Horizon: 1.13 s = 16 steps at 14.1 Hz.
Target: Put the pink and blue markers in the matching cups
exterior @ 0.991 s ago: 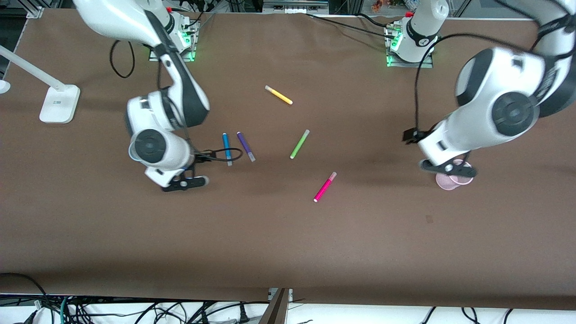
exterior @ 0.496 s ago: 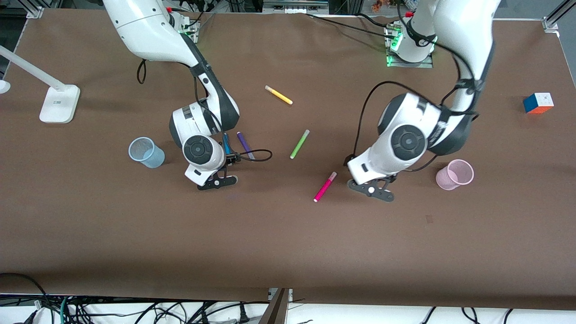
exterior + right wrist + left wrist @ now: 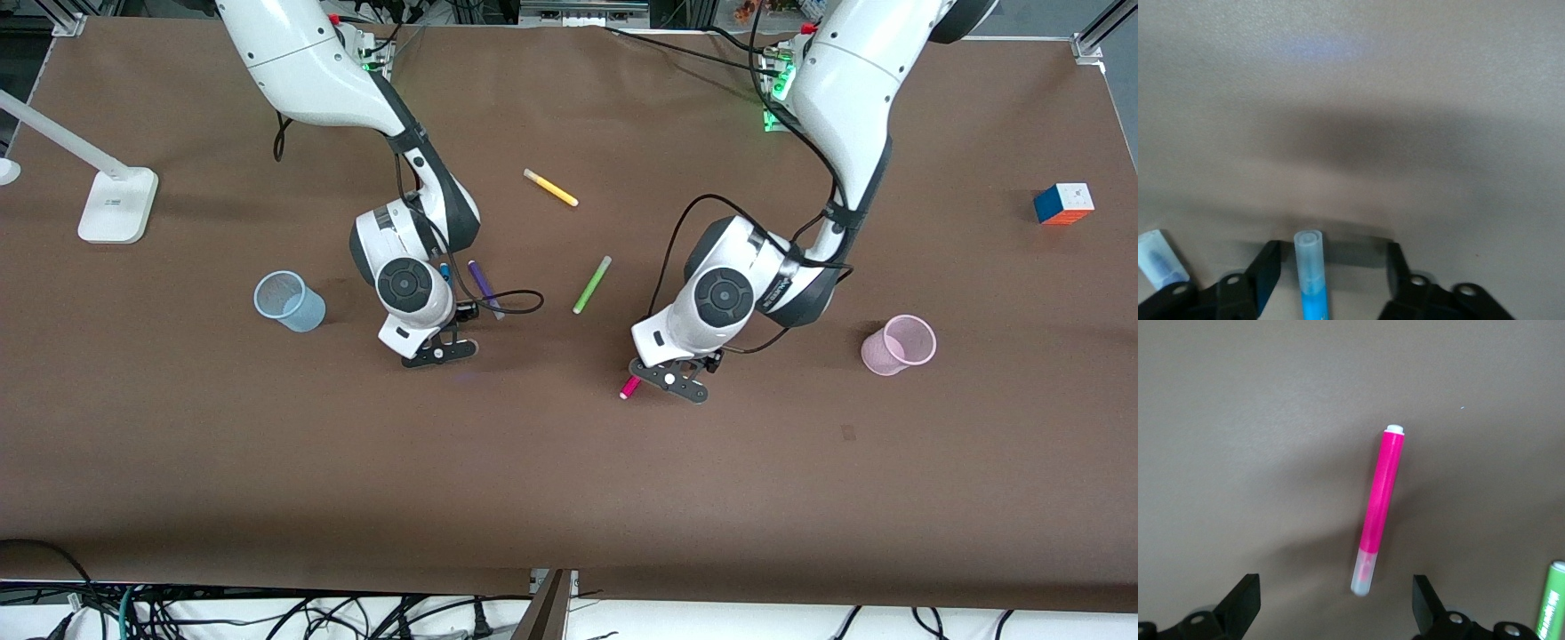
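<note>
While the front view hides most of both target pens under the wrists, we get them clearly from the wrist cameras. Left wrist view: the pink marker lies flat on the brown table, whole length visible, pale cap end between the spread fingers of the left gripper; nothing touches it. From the front we see only its tip poking out beside the left gripper, which hangs over it.

Right wrist view: the blue marker sits cap-first between the open fingers of the right gripper, not clamped. The cap of the purple pen shows just beside it. Front view gives us only a sliver of the blue marker next to the right arm's wrist, with the right gripper over it.

Cups: the light blue cup stands toward the right arm's end, the light pink cup toward the left arm's end. Both look empty, both well apart from their markers.

Around: the purple pen partly under the right arm's cable, a lime-green pen between the arms, a yellow pen farther from the camera, a colour cube and a white lamp base at the table's ends.
</note>
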### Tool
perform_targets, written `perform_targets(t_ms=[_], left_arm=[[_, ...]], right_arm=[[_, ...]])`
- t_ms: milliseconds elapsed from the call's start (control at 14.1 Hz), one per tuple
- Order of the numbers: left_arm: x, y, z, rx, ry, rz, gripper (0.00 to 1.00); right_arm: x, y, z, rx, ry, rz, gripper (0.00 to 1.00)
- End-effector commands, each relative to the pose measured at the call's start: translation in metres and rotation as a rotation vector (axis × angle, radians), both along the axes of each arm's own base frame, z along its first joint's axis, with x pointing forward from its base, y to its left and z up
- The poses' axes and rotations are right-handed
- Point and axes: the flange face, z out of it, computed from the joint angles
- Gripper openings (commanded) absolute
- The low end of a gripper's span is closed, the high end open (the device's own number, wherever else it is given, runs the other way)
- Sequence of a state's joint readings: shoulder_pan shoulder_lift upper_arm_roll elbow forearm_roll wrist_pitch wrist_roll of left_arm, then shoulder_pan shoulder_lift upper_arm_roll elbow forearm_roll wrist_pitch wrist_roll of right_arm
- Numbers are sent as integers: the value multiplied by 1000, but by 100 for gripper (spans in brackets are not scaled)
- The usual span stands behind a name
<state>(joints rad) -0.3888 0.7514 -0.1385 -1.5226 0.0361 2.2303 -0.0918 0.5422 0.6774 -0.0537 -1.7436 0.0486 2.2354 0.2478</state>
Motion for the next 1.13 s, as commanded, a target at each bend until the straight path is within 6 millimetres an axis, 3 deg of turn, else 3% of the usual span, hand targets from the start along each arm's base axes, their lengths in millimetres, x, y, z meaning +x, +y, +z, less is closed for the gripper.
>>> perform_targets(t_ms=[0, 142, 283, 425, 566, 708, 850, 991, 1062], left_arm=[[-4, -11, -19, 14, -22, -38, 100], [-11, -23, -30, 12, -24, -51, 100], [-15, -28, -36, 13, -25, -62, 100], [-14, -26, -38, 21, -28, -75, 80], [-14, -27, -38, 41, -42, -101, 48], [-16, -29, -38, 43, -42, -108, 27], [-16, -29, -38, 44, -40, -108, 20], [-16, -28, -37, 47, -38, -107, 1], [-15, -27, -32, 50, -36, -106, 0]], right_arm=[[-3, 0, 1, 10, -5, -20, 24], [-3, 1, 1, 11, -7, -16, 0], [-2, 3, 5, 14, -10, -11, 0], [4, 3, 19, 26, -25, 12, 0], [16, -5, 58, 60, -63, 102, 0], [30, -36, 94, 70, -32, 168, 0], [34, -58, 130, 86, 12, 264, 0], [38, -94, 157, 114, 52, 372, 0], [40, -112, 168, 136, 69, 446, 0]])
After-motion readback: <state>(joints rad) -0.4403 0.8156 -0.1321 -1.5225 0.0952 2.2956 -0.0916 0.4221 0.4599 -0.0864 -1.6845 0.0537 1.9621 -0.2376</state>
